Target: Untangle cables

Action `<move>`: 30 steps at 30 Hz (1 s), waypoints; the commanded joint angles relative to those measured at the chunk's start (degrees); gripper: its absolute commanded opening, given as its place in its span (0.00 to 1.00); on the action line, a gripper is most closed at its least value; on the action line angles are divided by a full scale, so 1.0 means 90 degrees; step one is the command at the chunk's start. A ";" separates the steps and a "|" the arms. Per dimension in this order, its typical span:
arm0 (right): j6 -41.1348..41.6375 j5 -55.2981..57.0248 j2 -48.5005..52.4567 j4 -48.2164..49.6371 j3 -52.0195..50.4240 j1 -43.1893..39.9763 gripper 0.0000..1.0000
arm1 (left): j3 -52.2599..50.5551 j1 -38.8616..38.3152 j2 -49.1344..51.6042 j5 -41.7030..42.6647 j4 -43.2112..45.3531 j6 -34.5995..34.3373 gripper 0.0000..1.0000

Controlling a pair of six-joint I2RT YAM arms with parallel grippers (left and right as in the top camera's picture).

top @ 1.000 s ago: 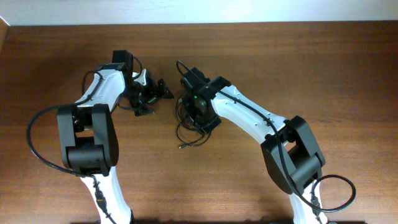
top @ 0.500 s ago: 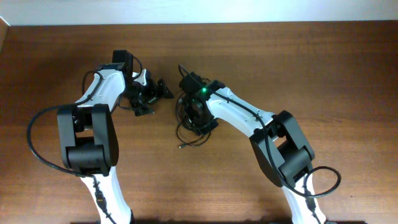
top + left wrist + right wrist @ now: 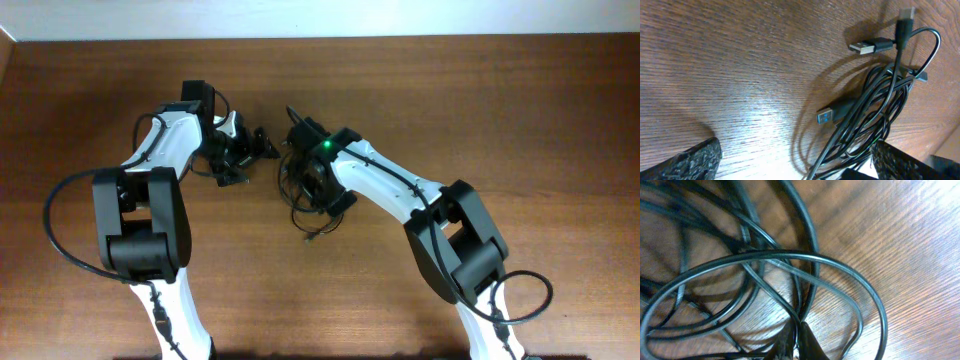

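Note:
The cables (image 3: 303,214) are a tangled bundle of thin black cords on the wooden table (image 3: 520,110), seen from overhead under my right wrist. My right gripper (image 3: 800,339) is shut on a strand or two of the cables (image 3: 790,255), whose loops spread out ahead of it. In the overhead view the right gripper (image 3: 314,188) sits on top of the bundle. My left gripper (image 3: 250,160) stands wide open just left of the bundle. In the left wrist view the left gripper (image 3: 795,169) holds nothing. The cables (image 3: 875,100) and a blue-tipped plug (image 3: 825,116) lie near its right finger.
Two more plug ends (image 3: 863,47) lie at the far side of the bundle in the left wrist view. A loose plug end (image 3: 311,240) trails toward the near side of the table. Thick black arm cables (image 3: 60,230) loop beside both arm bases.
My right gripper has closed on the strands. The bundle's lower loop and loose plug end have shifted slightly to the right. The left arm has not moved.

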 commanded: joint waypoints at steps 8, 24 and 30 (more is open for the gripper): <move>-0.3276 0.0988 -0.1367 -0.0248 0.0119 -0.0180 0.04 | -0.0029 -0.0019 -0.0087 0.0352 0.0056 0.0221 0.97; -0.8281 0.1107 -0.3388 -0.1722 0.1746 -0.0466 0.04 | -0.0029 -0.0027 -0.0087 0.0435 0.0083 0.0253 0.98; -0.6868 0.1086 -0.3359 -0.1239 0.1787 -0.0561 0.04 | -0.0029 -0.0044 -0.0087 0.0899 0.0112 0.0729 0.98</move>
